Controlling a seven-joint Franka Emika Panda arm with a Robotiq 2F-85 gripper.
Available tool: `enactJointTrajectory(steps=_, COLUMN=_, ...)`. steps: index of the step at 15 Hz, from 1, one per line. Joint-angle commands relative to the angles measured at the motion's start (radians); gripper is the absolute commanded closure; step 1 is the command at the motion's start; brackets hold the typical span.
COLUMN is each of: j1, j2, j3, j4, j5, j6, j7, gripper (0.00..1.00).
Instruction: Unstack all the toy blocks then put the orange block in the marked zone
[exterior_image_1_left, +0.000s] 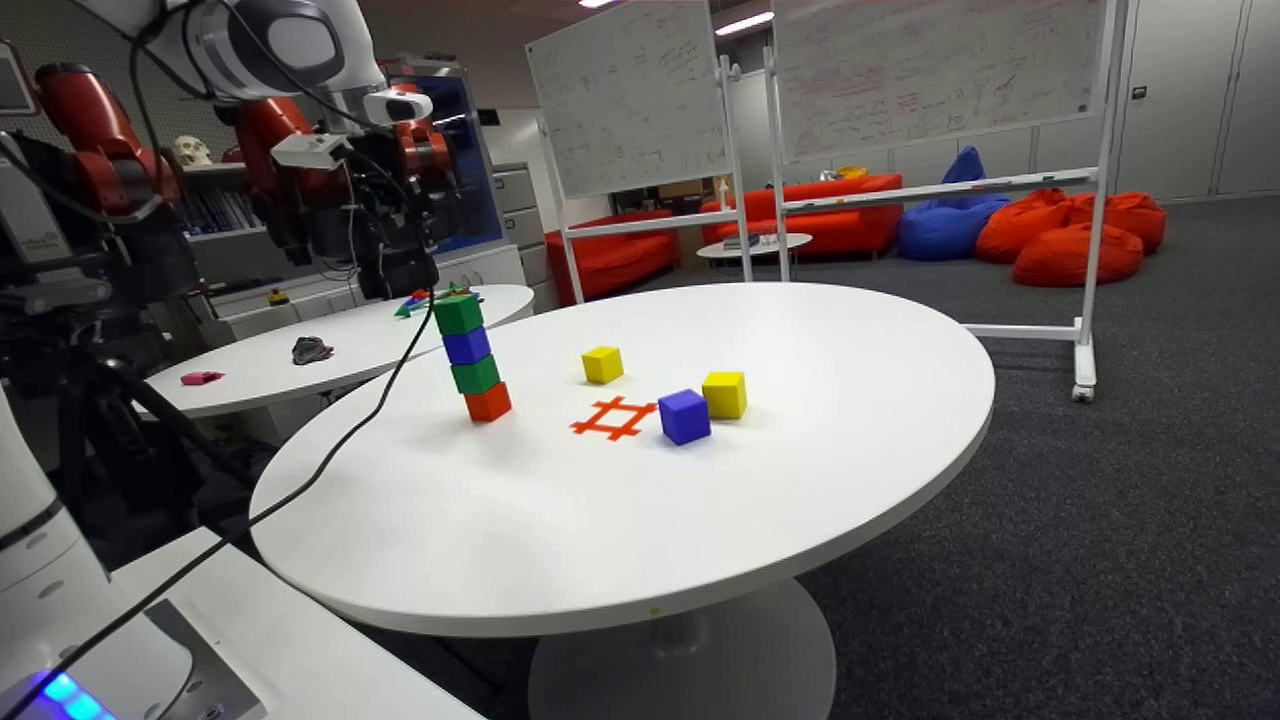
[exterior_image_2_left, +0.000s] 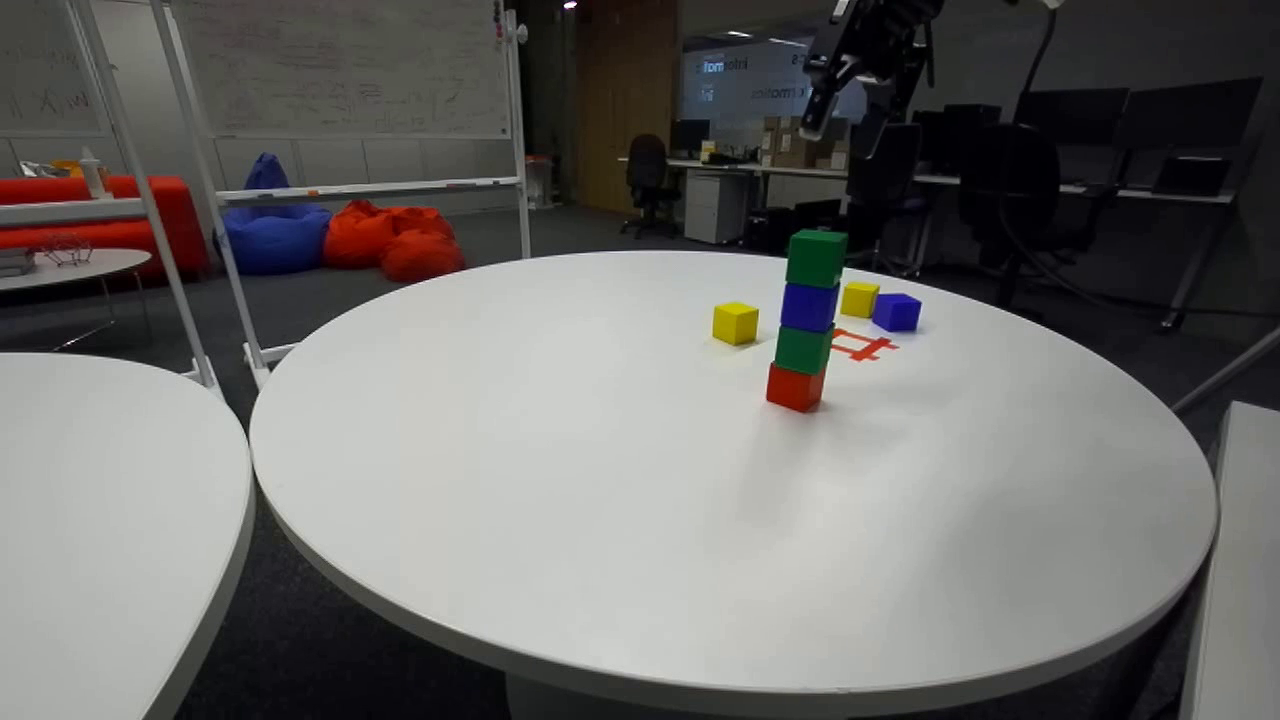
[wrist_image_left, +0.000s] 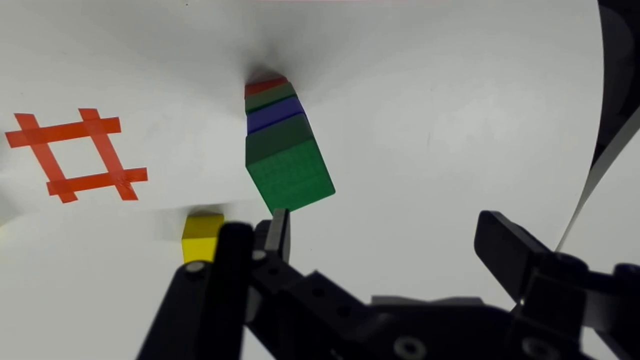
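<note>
Four-high, the toy blocks stand in a stack on the round white table (exterior_image_1_left: 560, 540). From the top they run green (exterior_image_1_left: 458, 314), blue (exterior_image_1_left: 467, 346), green (exterior_image_1_left: 476, 375), and the orange block (exterior_image_1_left: 489, 402) at the base. Beside the stack lies the marked zone (wrist_image_left: 107, 152), with no block on it. A loose blue block (exterior_image_1_left: 685, 417) and a yellow block (exterior_image_1_left: 725, 395) sit close together past the zone; another yellow block (exterior_image_1_left: 602, 365) is apart. My gripper (wrist_image_left: 382, 220) is open and empty, higher than the stack; in the wrist view one fingertip overlaps the top green block's corner.
A black cable (exterior_image_1_left: 390, 385) hangs across an exterior view in front of the table. A neighbouring white table (exterior_image_2_left: 110, 520) almost meets the round table's edge. Whiteboards (exterior_image_1_left: 640, 100) on stands are behind, and red robot arms (exterior_image_1_left: 95, 130) stand farther back.
</note>
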Motion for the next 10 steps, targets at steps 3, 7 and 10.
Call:
enactJointTrajectory(steps=3, j1=-0.042, j2=0.047, j3=0.011, j4=0.043, j5=-0.069, j6=-0.040, j7=0.084, gripper=0.00)
enactJointTrajectory(steps=7, j1=-0.054, j2=0.072, j3=0.005, j4=0.059, j5=-0.088, j6=-0.046, j7=0.105, gripper=0.00)
enactJointTrajectory(steps=10, j1=-0.058, j2=0.091, j3=0.004, j4=0.075, j5=-0.093, j6=-0.058, j7=0.107, gripper=0.00)
